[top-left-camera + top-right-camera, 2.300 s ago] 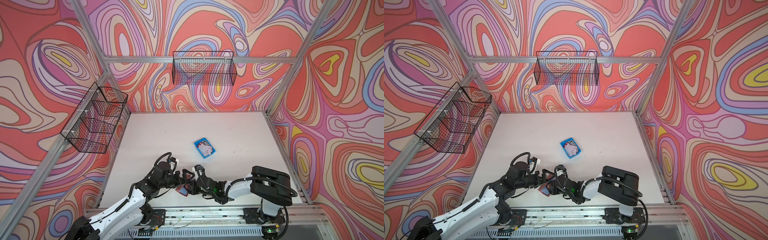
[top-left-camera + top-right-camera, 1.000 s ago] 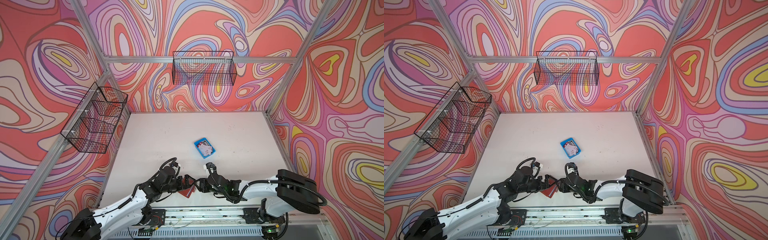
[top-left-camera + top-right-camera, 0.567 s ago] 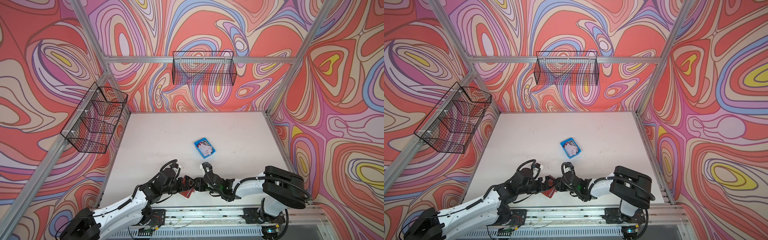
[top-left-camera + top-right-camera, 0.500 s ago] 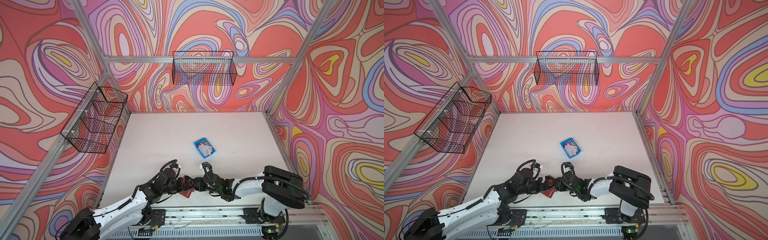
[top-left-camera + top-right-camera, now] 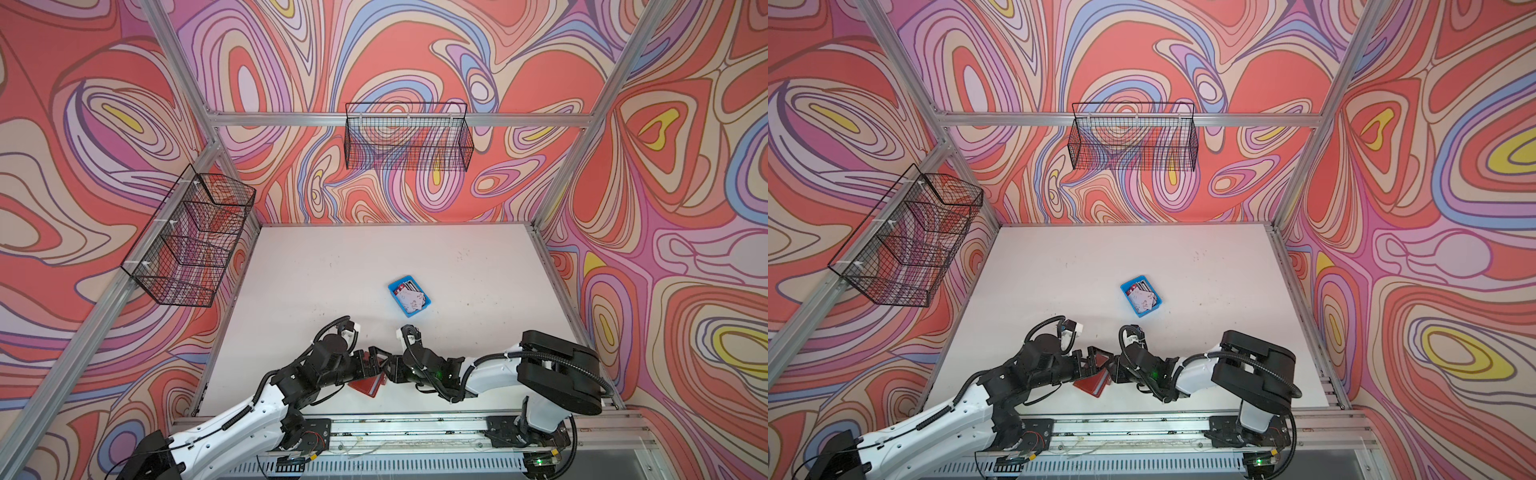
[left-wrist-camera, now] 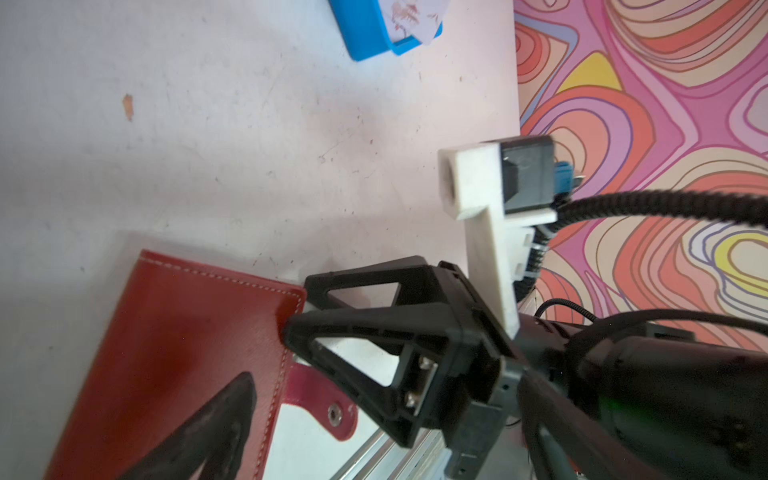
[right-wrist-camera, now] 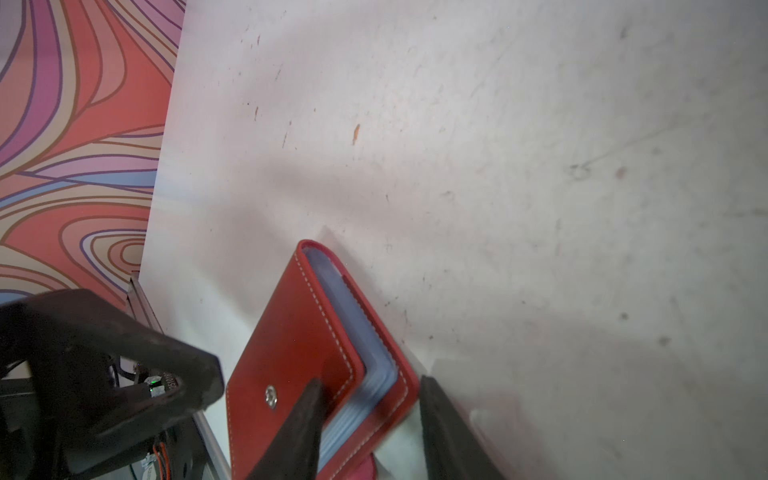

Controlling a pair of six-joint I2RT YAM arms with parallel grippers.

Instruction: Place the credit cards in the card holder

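Card holder (image 5: 365, 385), one; blue tray (image 5: 397, 300) of credit cards (image 5: 411, 297), one.

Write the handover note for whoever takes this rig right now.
Left gripper: open, poised over the card holder.
Right gripper: jaws straddle the holder's open edge; a firm pinch is not evident.
Holder: at the table's near edge, folded, strap unsnapped.
Credit cards: piled in the blue tray, mid-table.
Done: strap undone. To do: open the holder, carry cards over, sleeve them.
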